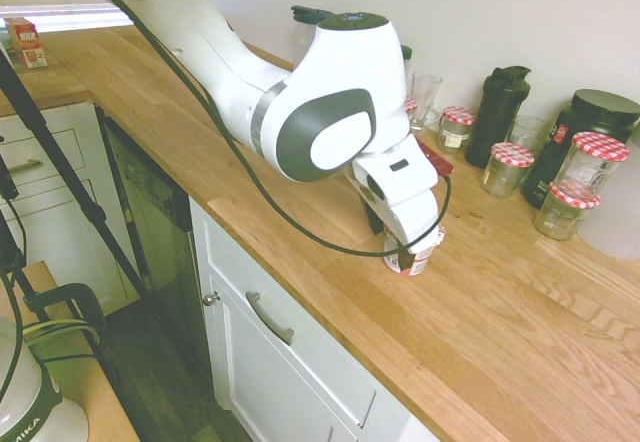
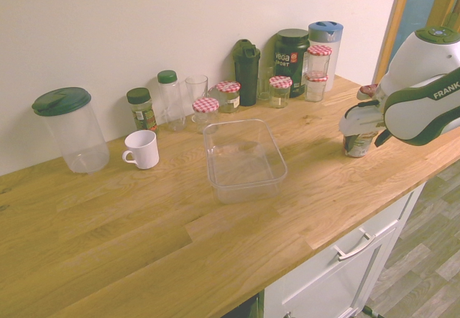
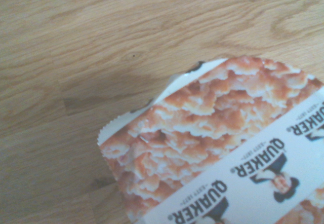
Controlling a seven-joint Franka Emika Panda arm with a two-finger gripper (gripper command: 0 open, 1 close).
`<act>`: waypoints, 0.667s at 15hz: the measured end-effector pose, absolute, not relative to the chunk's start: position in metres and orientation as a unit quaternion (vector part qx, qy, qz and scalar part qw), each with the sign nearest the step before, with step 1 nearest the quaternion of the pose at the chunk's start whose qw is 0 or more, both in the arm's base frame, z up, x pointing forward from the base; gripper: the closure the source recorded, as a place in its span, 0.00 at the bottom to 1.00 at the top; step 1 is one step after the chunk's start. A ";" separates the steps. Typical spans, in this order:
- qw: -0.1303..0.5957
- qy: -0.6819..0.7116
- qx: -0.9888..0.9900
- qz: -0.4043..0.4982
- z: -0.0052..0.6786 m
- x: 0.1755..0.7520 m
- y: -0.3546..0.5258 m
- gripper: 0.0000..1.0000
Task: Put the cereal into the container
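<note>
First exterior view: the cup (image 1: 413,259) stands at centre on the wooden surface (image 1: 520,292), mostly hidden under the arm's jaws (image 1: 408,245), which are spread wide around it. Checked-lid jars (image 1: 583,167) and a dark bottle (image 1: 498,114) line the wall at upper right; white drawers (image 1: 290,352) sit below.

Second exterior view: the tub (image 2: 243,158) is at centre, well left of the cup (image 2: 356,144); a mug (image 2: 141,149) and pitcher (image 2: 72,128) stand at left.

Wrist view: the lid (image 3: 223,143) fills the lower right.
</note>
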State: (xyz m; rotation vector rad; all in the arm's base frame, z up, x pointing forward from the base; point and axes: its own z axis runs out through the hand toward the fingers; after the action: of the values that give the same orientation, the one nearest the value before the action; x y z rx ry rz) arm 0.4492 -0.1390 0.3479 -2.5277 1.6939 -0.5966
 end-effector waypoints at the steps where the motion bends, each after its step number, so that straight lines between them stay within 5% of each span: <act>1: 0.023 0.544 -0.815 -0.199 0.347 0.453 -0.141 0.00; 10: 0.011 0.540 -0.802 -0.257 0.345 0.475 -0.147 0.00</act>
State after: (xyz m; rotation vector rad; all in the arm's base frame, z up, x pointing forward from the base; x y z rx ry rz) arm 0.4751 -0.1474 0.3453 -2.5019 1.6838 -0.8005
